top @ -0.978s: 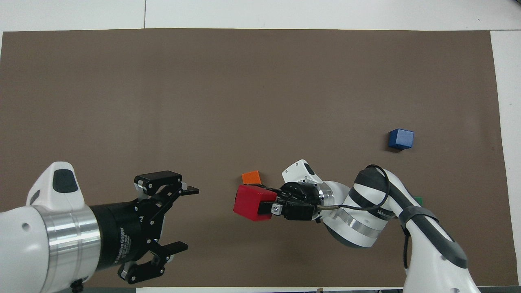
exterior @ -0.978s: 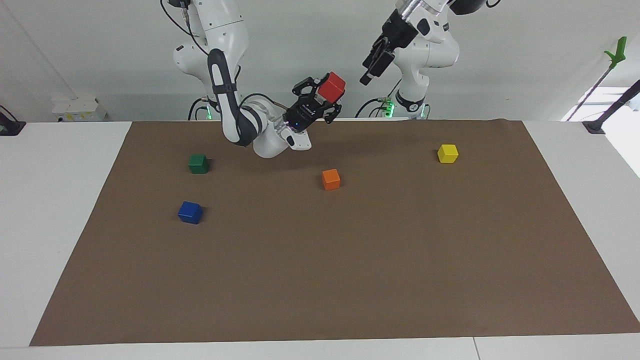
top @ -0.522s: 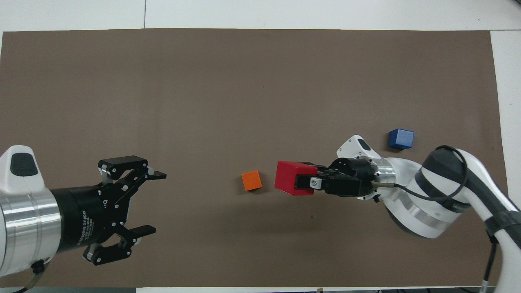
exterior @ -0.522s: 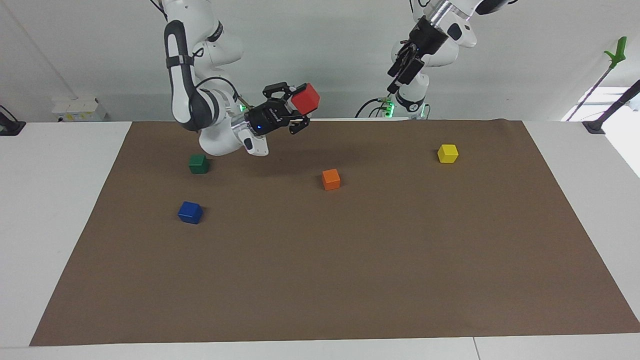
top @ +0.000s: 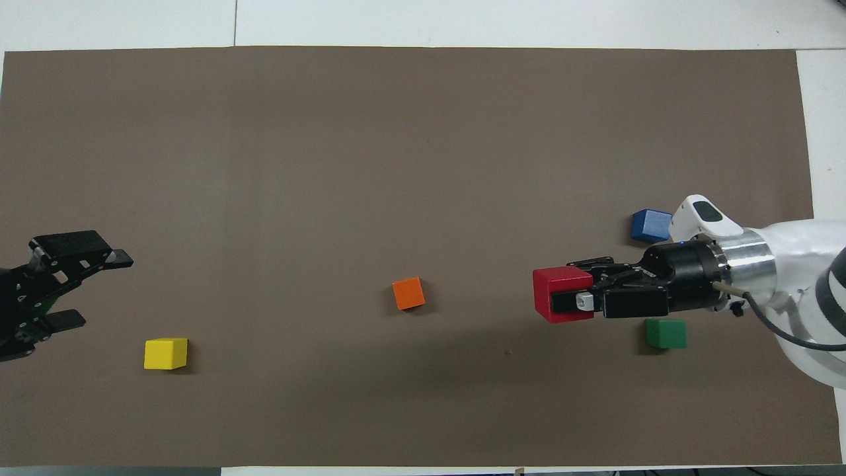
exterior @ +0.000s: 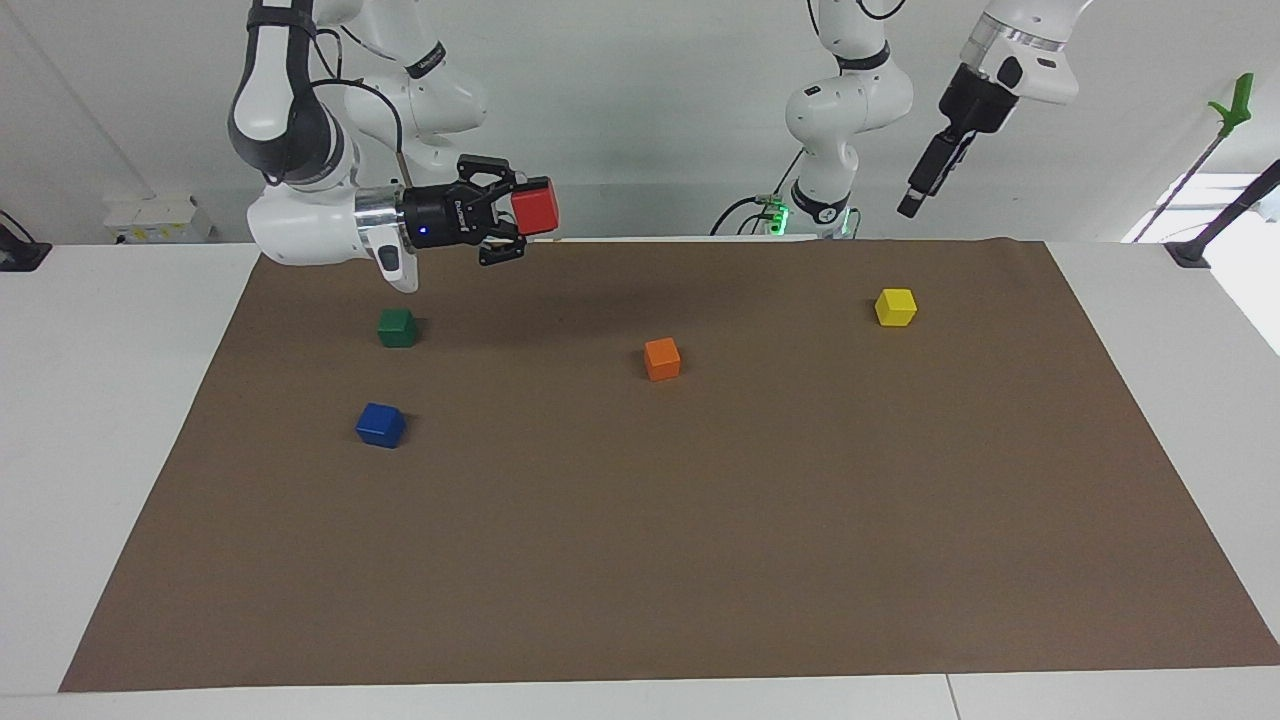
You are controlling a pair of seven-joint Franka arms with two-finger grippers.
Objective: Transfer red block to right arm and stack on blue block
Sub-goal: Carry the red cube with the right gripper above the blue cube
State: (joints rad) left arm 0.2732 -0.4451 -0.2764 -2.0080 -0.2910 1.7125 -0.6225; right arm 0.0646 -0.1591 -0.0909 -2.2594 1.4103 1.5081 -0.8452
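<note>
Red block sits right between the two black fingers of the right gripper, up in the air. The jaws are pressed tight on two of its sides, so the block sticks out past the fingertips, and the gripper lies flat, pointing sideways toward the middle of the table. It hangs over the brown mat, well in from the edge near the robots, not far from the green block. The right arm bends down from high up, and a small blue light glows on its black wrist.

The red block is a small shiny cube, bright red, with clean flat faces and sharp corners. It looks the same size as the other cubes.

The blue block rests on the mat by itself, a bit farther from the robots than the green block, toward the right arm's end. Nothing is on top of it.

An orange block lies near the middle of the mat, and a yellow block lies toward the left arm's end.

The left gripper moves high up over its own end of the table, jaws wide apart, holding nothing.
</note>
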